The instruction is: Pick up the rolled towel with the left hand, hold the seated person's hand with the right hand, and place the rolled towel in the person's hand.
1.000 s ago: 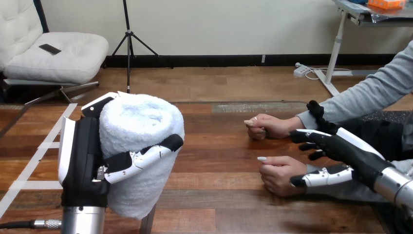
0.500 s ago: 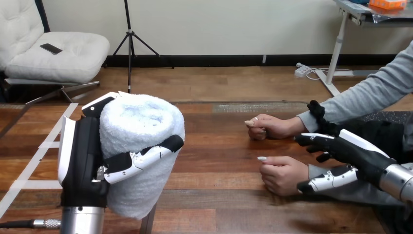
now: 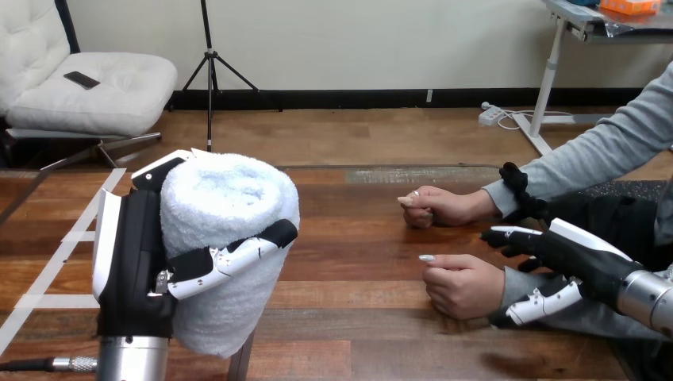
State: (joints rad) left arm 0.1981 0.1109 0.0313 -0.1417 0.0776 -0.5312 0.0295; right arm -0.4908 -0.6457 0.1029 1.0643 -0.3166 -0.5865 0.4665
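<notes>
Wooden tabletop (image 3: 357, 317) carries the person's nearer hand (image 3: 460, 284); well left of it, the left robot hand (image 3: 135, 262) clamps the upright rolled towel (image 3: 226, 198) mid-roll. It looks soft, light and squashable. The right robot hand (image 3: 571, 258) hovers just right, fingers spread.

The rolled towel (image 3: 226, 190) hides the left hand's (image 3: 131, 254) palm.
</notes>
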